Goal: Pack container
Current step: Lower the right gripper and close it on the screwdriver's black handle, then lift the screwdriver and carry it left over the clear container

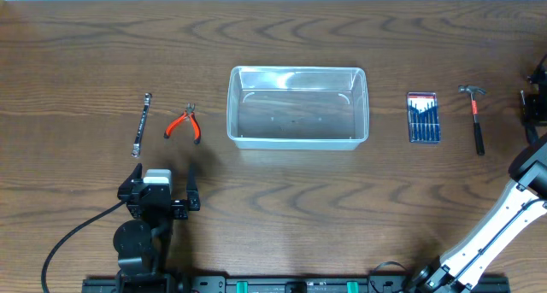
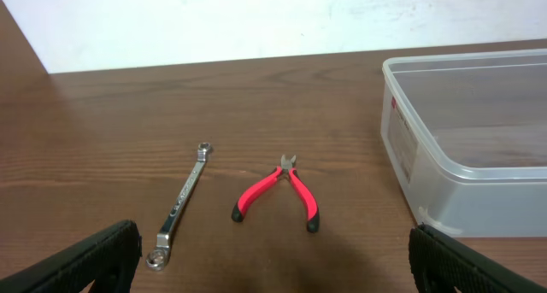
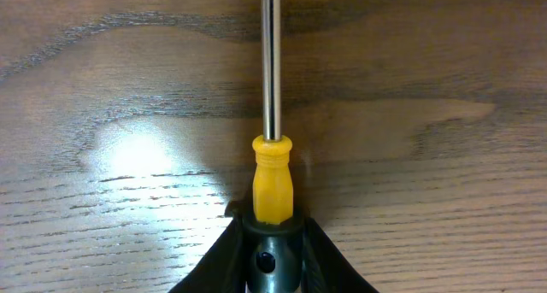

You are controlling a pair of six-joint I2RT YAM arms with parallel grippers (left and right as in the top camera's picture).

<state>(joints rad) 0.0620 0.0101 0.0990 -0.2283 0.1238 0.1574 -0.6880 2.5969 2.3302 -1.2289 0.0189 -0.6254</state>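
The clear plastic container [image 1: 297, 142] stands at mid-table; its near wall [image 2: 444, 169] shows at the right of the left wrist view. My left gripper [image 1: 162, 199] hovers open [image 2: 273, 263] in front of a red-handled pair of pliers [image 2: 278, 193] and a steel wrench [image 2: 179, 206], touching neither. My right gripper [image 1: 532, 105] is at the table's far right edge. In the right wrist view its jaws [image 3: 272, 223] are shut on the dark grip of a screwdriver [image 3: 272, 178] with a yellow collar, whose steel shaft points away over the wood.
The pliers [image 1: 184, 125] and wrench [image 1: 142, 124] lie left of the container. A blue-and-red screwdriver set case [image 1: 423, 117] and a hammer [image 1: 475, 118] lie to its right. Bare wood stretches between the container and the table's front edge.
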